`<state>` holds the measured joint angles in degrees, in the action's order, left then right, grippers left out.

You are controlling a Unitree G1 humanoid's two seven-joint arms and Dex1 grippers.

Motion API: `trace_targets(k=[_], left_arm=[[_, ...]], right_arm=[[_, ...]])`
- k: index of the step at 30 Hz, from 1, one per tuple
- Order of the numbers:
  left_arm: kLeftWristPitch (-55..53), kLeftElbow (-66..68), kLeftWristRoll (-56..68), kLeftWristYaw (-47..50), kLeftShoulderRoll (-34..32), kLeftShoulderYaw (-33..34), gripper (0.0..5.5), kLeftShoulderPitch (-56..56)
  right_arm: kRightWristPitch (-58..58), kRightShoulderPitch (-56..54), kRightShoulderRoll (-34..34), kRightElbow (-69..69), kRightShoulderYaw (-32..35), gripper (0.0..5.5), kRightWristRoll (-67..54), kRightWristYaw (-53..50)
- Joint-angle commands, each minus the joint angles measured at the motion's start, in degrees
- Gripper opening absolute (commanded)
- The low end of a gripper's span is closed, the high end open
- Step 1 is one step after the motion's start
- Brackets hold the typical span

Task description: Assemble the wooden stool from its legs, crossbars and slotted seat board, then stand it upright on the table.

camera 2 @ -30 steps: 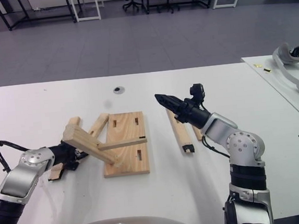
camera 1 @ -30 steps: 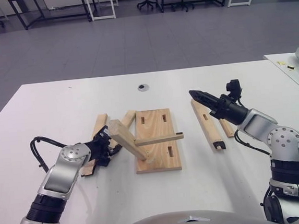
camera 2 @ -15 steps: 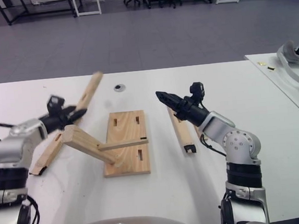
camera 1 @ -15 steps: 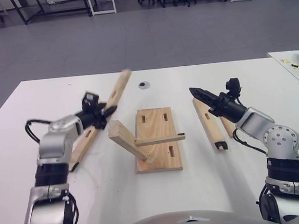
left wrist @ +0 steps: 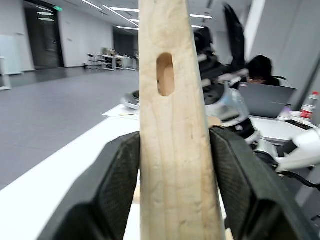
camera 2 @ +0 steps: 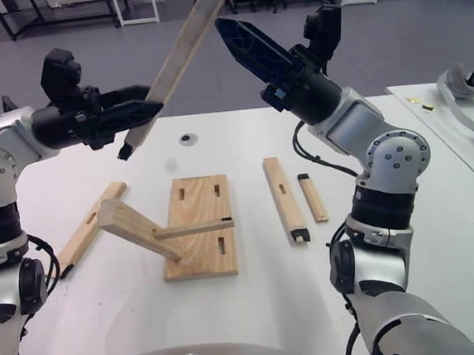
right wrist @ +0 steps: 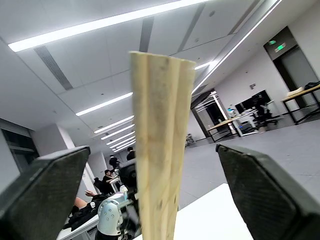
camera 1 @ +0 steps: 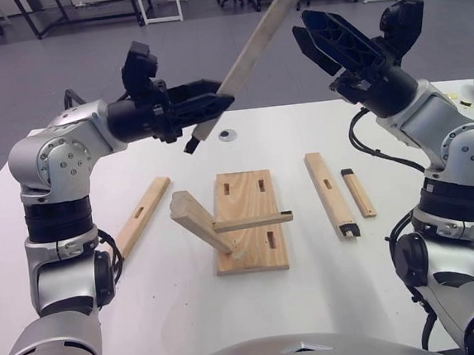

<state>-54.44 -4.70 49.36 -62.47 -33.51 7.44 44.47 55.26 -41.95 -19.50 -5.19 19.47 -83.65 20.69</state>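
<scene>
Aloft, left claw [camera 1: 214,106] grips a slanted leg [camera 1: 258,38] — right claw [camera 1: 302,24] gapes wide nearby.

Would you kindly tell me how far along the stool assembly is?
Done: one leg with a crossbar stands tilted on the seat board. In hand: the left gripper holds a second leg aloft, open right gripper close by. Remaining: two legs and a short crossbar lie loose.

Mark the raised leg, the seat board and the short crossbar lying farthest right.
raised leg [camera 1: 251,56], left eye view, mid-shaft.
seat board [camera 1: 245,202], left eye view, bare wood between its slots.
short crossbar [camera 1: 358,193], left eye view, middle of its top face.
</scene>
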Motion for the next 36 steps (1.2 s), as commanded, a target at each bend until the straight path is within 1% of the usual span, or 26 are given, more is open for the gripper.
trace_targets(k=[1, 7, 14, 21, 24, 27, 28, 29, 30, 31, 33, 35, 36], left_arm=[[-2.33, -2.77, 1.93, -1.43, -1.81, -1.49, 2.19, -0.83], [-0.80, -1.42, 0.64, -1.92, -2.16, -2.68, 2.19, -1.36], [0.62, 0.04, -0.69, -3.60, -3.55, -3.31, 2.19, -2.38], [0.02, -1.07, -0.89, -5.45, -5.11, -4.72, 2.19, -5.28], [-1.60, 1.62, -0.76, -0.02, -2.86, -3.04, 2.19, -4.26], [1.88, 4.52, -2.72, 2.62, -1.68, -1.72, 2.19, -3.63], [2.63, 5.64, -3.65, 2.38, -2.12, -2.06, 2.19, -3.80], [3.40, 6.49, -4.94, 2.09, -2.77, -2.81, 2.56, -4.44], [4.27, 6.82, -5.89, 1.67, -3.30, -3.53, 2.66, -5.24], [5.30, 7.48, -6.73, 0.86, -3.66, -3.99, 2.86, -6.17], [6.33, 9.68, -7.73, -0.78, -4.53, -3.86, 2.94, -8.63], [10.25, 12.60, -10.22, -0.64, -4.64, -2.78, 2.94, -11.44], [11.75, 13.92, -10.75, 0.66, -4.49, -1.11, 2.94, -12.81]], right_arm=[[0.01, -1.44, 0.49, 1.73, -0.27, 4.70, -2.09, -1.67], [0.16, -0.25, 0.22, 1.48, -1.02, 3.63, -3.88, -1.11], [2.24, 1.93, -3.26, 1.67, -2.83, 2.13, -1.96, 1.53], [3.78, 1.25, -6.57, 3.85, -2.74, 2.07, -0.42, 3.60], [4.09, 0.91, -6.79, 4.21, -2.75, 2.07, 0.13, 4.09], [3.47, -0.08, -6.73, 5.08, -3.14, 2.07, 1.90, 4.12], [2.82, -1.00, -6.81, 5.80, -3.38, 2.07, 3.31, 4.25], [1.62, -2.53, -7.42, 6.87, -4.00, 2.07, 5.96, 5.11], [0.67, -4.08, -8.37, 7.91, -4.72, 2.07, 8.60, 6.40], [-0.01, -5.25, -9.43, 8.56, -5.58, 2.07, 11.40, 8.18], [-0.62, -6.75, -11.43, 9.91, -7.32, 2.07, 16.03, 11.61], [-0.83, -6.80, -13.44, 10.68, -9.40, 2.07, 20.41, 15.67], [-0.56, -5.42, -15.48, 9.75, -11.25, 2.07, 22.52, 19.09]])
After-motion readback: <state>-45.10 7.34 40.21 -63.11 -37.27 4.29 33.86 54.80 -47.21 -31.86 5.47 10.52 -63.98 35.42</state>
